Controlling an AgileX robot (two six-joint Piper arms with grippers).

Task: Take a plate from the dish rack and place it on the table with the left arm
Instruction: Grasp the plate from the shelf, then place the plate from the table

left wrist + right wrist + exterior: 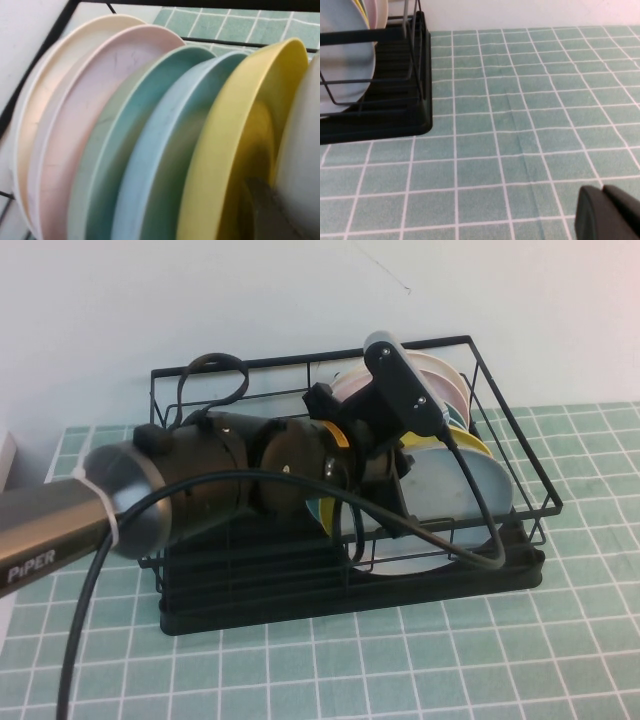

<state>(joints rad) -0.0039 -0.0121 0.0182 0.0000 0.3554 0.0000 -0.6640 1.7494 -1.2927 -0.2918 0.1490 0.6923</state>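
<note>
The black dish rack stands on the green tiled table and holds several upright plates. The pale grey-blue plate is the frontmost one; it shows at the edge of the left wrist view and in the right wrist view. My left arm reaches into the rack. My left gripper is at that plate's rim, with one dark finger between it and the yellow plate; it looks shut on the plate. My right gripper is shut and empty, low over the tiles right of the rack.
Behind the yellow plate stand a light blue plate, a green plate, a pink plate and a cream plate. The rack's wire front crosses the plate's face. A white wall lies behind. Bare tiles lie right of the rack.
</note>
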